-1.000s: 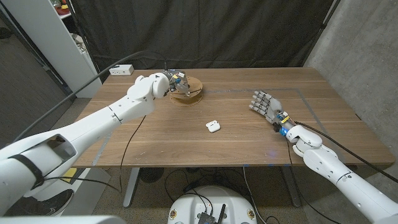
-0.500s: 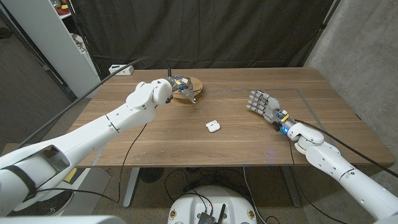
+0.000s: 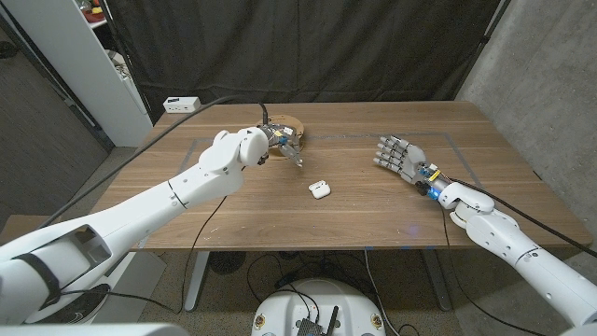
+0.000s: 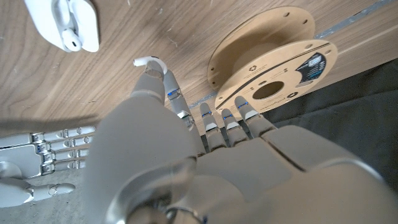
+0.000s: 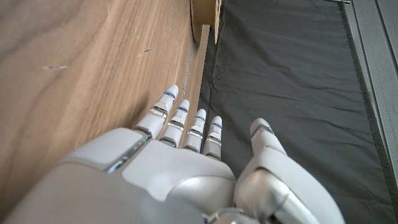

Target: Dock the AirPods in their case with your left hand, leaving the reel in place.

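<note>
We see the left hand (image 3: 285, 145), pinching a white earbud between thumb and index finger, beside the reel (image 4: 268, 59); the AirPods case (image 3: 319, 189) lies apart; the right hand (image 3: 399, 156) stands open.

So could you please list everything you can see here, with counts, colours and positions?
AirPods case: one, white, table centre.
Reel: one, tan cardboard with a dark label, far side of the table, beside the left hand.
Power strip: one, white, far left corner of the table.
Table: one, brown wood.
Curtain: black, behind the table.
Left robot hand: white and grey, between reel and case, holding a white earbud.
Right robot hand: grey, fingers apart, right of the case, holding nothing.
</note>
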